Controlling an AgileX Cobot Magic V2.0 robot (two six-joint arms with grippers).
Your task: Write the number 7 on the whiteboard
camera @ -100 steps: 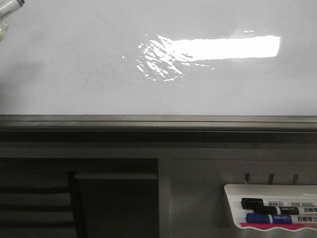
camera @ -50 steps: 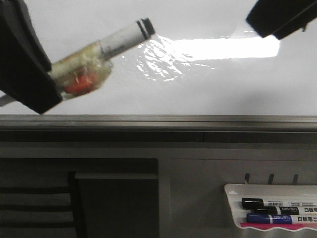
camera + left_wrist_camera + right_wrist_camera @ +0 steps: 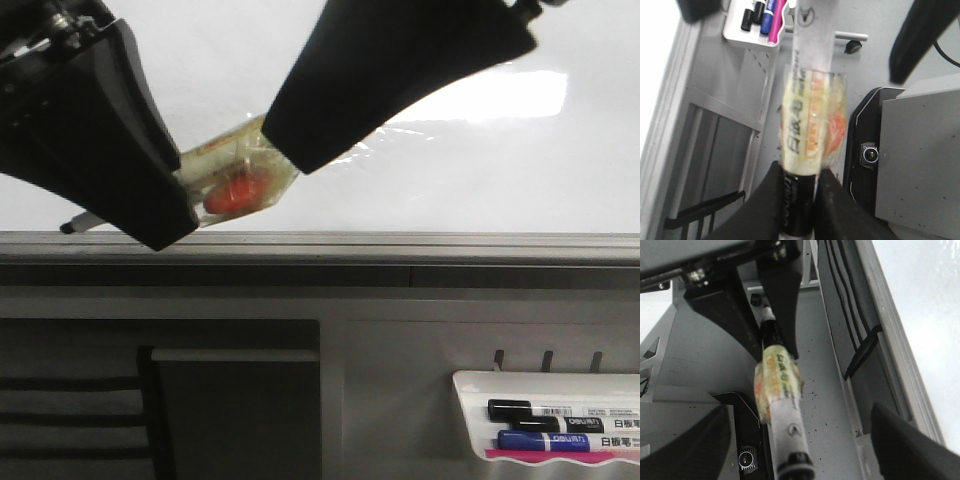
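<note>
now | left tool (image 3: 799, 192) clamped on marker (image 3: 807, 100) | right tool (image 3: 800, 440) apart, blocking whiteboard (image 3: 520, 170) | tray (image 3: 470, 400) below

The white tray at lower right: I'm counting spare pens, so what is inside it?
The tray holds two black markers, a blue marker and something pink mostly hidden by its front wall.

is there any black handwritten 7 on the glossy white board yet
No, the visible part of the glossy white whiteboard in the front view shows only light glare and no black mark, though the two grippers cover part of it.
</note>
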